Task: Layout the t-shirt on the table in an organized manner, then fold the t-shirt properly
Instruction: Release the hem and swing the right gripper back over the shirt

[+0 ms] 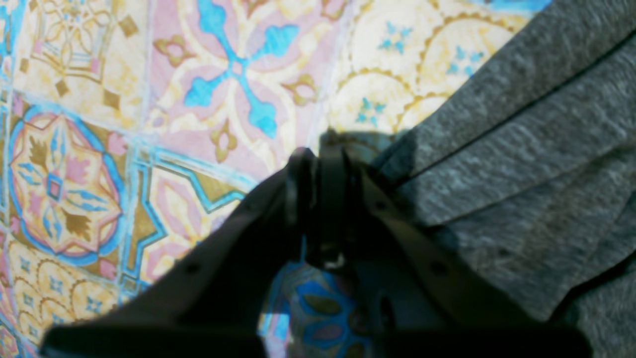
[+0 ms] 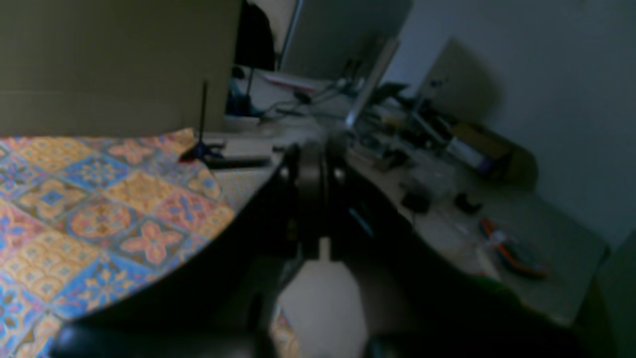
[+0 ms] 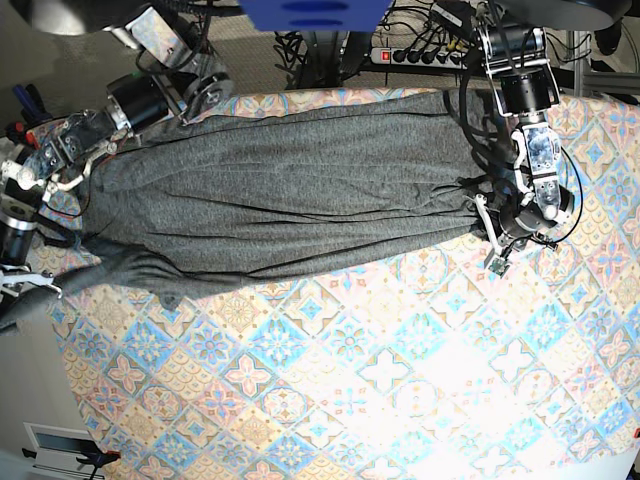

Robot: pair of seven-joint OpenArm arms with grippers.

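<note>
The dark grey t-shirt lies stretched lengthwise along the far part of the tile-print table, with long wrinkles and part of its left end lifted and pulled out past the table's edge. My left gripper is at the shirt's right edge. In the left wrist view it is shut, with its tips over bare table and the shirt's folded edge touching its right side. My right gripper is at the table's left edge, holding the shirt's lifted end well above the table. In the right wrist view it is shut, and the fabric in it is hard to make out.
A power strip with cables lies behind the table. Past the table's corner the right wrist view shows a cardboard panel, a small tripod stand and a cluttered desk.
</note>
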